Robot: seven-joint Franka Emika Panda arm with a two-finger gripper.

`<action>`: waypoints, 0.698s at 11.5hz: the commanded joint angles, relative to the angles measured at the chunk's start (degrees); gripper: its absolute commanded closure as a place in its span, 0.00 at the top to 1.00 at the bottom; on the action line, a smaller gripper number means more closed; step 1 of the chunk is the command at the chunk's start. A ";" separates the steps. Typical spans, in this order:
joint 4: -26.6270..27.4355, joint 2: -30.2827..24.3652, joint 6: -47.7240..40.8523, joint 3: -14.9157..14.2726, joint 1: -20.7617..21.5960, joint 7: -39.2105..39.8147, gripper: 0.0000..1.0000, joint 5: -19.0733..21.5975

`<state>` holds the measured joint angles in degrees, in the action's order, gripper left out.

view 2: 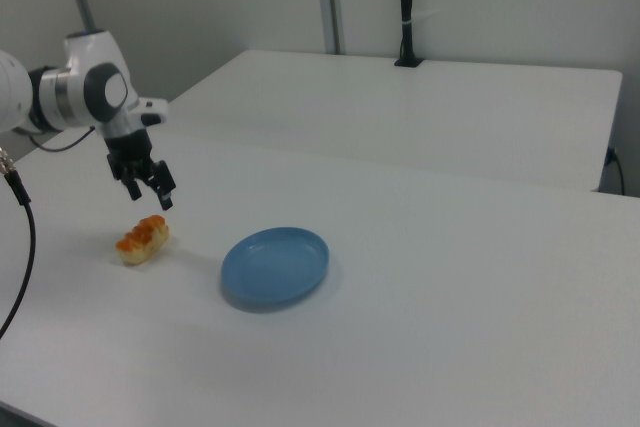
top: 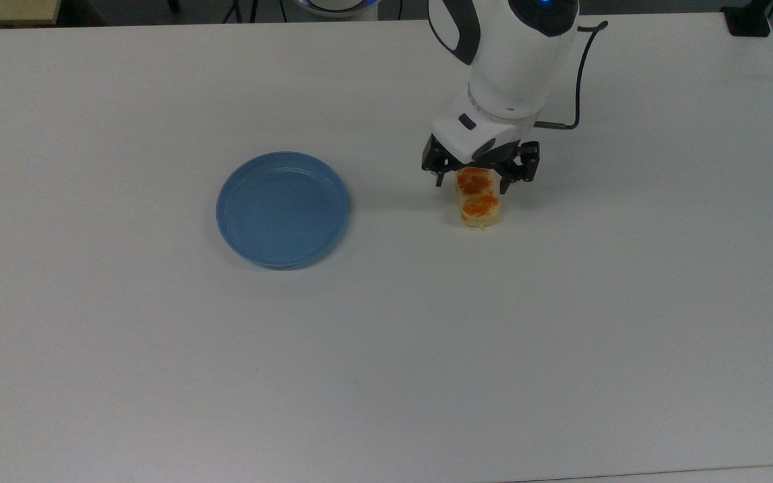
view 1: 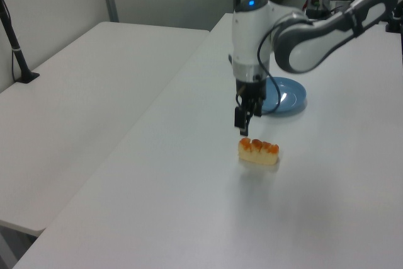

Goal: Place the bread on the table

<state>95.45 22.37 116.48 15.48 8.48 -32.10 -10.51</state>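
Observation:
The bread (top: 478, 199), a small pale-yellow loaf with orange-brown patches on top, lies flat on the white table (top: 386, 335), to the right of the blue plate in the top view. My gripper (top: 472, 180) hangs just above the loaf's far end, open, with nothing between its fingers. In the left view the bread (view 1: 258, 152) rests on the table (view 1: 327, 206) with a clear gap below the gripper (view 1: 242, 124). In the right view the gripper (view 2: 151, 197) hovers over the bread (view 2: 142, 238), up and a little to the right of it.
An empty round blue plate (top: 283, 208) sits to the bread's left in the top view. A black cable (top: 581, 74) trails from the arm's wrist. A second white table (view 1: 94, 80) with a black post (view 1: 16, 48) stands beside this one.

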 commanded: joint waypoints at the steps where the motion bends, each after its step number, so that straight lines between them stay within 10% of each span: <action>1: -0.09 -9.85 -11.24 -0.19 -5.21 1.67 1.00 0.83; 3: 0.00 -15.75 -17.57 -1.76 -8.99 8.15 1.00 3.99; 8: -0.09 -25.18 -23.40 -16.26 -10.06 30.15 1.00 15.08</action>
<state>93.57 0.06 93.28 3.02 -1.89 -8.63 2.17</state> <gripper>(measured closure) 0.000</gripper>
